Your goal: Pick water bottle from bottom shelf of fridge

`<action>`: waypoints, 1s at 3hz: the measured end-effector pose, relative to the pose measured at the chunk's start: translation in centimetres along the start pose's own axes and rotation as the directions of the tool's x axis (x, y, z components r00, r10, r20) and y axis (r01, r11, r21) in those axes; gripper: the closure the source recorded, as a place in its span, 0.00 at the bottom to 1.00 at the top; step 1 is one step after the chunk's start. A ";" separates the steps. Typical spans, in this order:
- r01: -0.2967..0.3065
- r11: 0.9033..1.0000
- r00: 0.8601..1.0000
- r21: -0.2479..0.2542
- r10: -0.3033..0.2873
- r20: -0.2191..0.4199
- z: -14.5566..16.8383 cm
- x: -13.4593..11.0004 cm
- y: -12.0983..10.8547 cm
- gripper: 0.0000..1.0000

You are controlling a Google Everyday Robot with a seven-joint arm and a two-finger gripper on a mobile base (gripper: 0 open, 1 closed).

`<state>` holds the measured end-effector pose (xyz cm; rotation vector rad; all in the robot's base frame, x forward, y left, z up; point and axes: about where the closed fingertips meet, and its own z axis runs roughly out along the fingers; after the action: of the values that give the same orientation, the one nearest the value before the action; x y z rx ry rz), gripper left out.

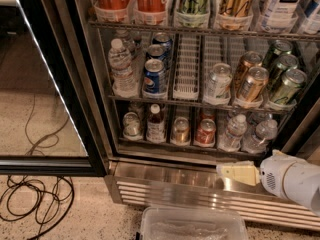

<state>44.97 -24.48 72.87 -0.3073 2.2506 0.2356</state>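
Observation:
The water bottle (232,132) stands upright on the bottom shelf (165,145) of the fridge (95,109), in a lane right of centre; it is clear and ribbed with a white cap. A second clear bottle (261,134) leans just to its right. My gripper (238,174) is cream-coloured, on a white arm (295,181) coming in from the right. It points left in front of the steel sill, below the water bottle and apart from it.
On the bottom shelf stand a silver can (132,125), a dark bottle with a red label (156,124), a gold can (180,130) and a red can (205,132). The glass door (45,84) stands open at left. Cables (35,199) lie on the floor. A clear plastic bin (192,228) sits before the base grille (175,191).

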 end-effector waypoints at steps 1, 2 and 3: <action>-0.056 0.996 0.994 0.067 0.049 0.101 1.3 0.7 -1.5 0.00; -0.062 0.993 0.988 0.102 0.046 0.147 1.2 -0.4 -1.9 0.00; -0.061 0.993 0.988 0.102 0.046 0.147 1.2 -0.4 -1.9 0.00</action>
<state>46.63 -25.91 72.31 -0.1673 2.1212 0.1599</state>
